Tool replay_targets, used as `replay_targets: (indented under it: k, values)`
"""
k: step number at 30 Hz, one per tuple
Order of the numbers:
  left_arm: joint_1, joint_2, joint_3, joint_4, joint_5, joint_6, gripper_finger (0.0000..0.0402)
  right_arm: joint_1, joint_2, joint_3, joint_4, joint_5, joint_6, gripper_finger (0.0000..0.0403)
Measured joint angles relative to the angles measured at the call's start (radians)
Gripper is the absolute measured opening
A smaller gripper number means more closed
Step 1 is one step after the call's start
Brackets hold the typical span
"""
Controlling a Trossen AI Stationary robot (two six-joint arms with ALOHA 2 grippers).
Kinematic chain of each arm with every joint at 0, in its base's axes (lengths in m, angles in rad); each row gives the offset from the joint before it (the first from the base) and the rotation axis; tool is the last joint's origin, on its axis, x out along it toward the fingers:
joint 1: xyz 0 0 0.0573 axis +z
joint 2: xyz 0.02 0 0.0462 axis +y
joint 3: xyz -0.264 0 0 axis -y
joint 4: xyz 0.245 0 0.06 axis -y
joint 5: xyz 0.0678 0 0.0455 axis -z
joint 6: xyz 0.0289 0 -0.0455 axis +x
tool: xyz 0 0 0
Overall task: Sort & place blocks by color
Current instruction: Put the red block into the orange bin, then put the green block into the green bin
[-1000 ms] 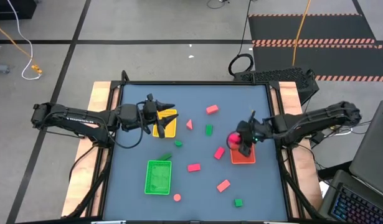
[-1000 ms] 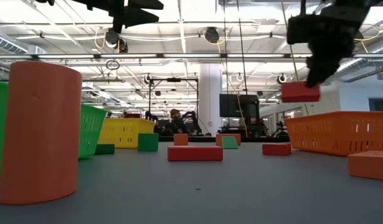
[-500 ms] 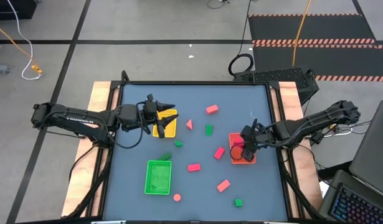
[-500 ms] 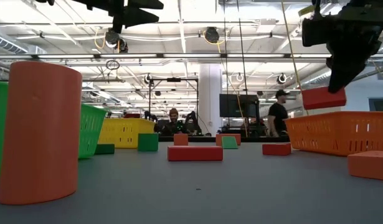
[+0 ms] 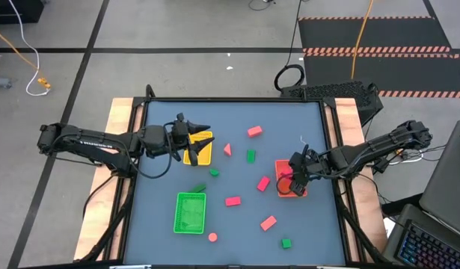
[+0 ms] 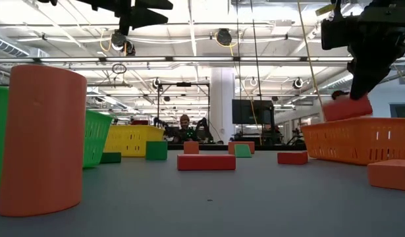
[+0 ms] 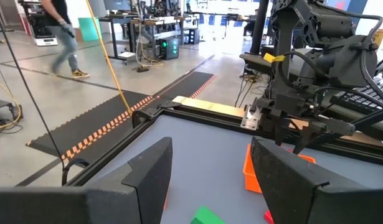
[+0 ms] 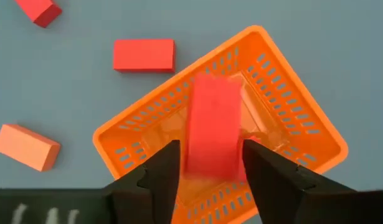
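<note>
Red block (image 8: 213, 124) hangs blurred, seemingly just freed between the right gripper's (image 5: 295, 175) spread fingers, its long axis pointing into the orange tray (image 8: 291, 106) directly below.

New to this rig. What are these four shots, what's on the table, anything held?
Two dark robot arms work at a grey-blue table. Cameras: one overhead, one at table height, one per wrist. Red, pink and green blocks lie scattered around a yellow mesh tray, a green mesh tray and an orange mesh tray. The left gripper hovers open and empty over the yellow tray. The right gripper is above the orange tray with a red rectangular block, blurred: gripped or dropping, I cannot tell.
</note>
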Motion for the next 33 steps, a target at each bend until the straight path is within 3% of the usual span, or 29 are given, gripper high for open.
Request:
replay_targets:
  k: [8, 12, 15, 24, 33]
  values:
    - [0.0, 0.0, 0.0, 0.0, 0.0, 0.0, 0.0221, 0.0, 0.0, -0.028, 0.027, 0.006, -0.024, 0.0238]
    - [0.0, 0.0, 0.0, 0.001, 0.0, 0.0, 0.0221, -0.011, 0.0, -0.039, 0.086, 0.089, -0.082, 0.0253]
    - [0.0, 0.0, 0.0, 0.002, 0.0, 0.0, 0.0221, -0.04, -0.001, -0.039, 0.181, 0.133, -0.162, 0.0255]
    - [0.0, 0.0, 0.0, 0.026, 0.0, -0.002, 0.0221, -0.213, 0.012, -0.039, 0.488, 0.134, -0.383, 0.0247]
    - [0.0, 0.0, 0.0, -0.005, 0.0, -0.025, 0.0221, -0.364, 0.189, -0.039, 0.694, 0.049, -0.514, 0.0247]
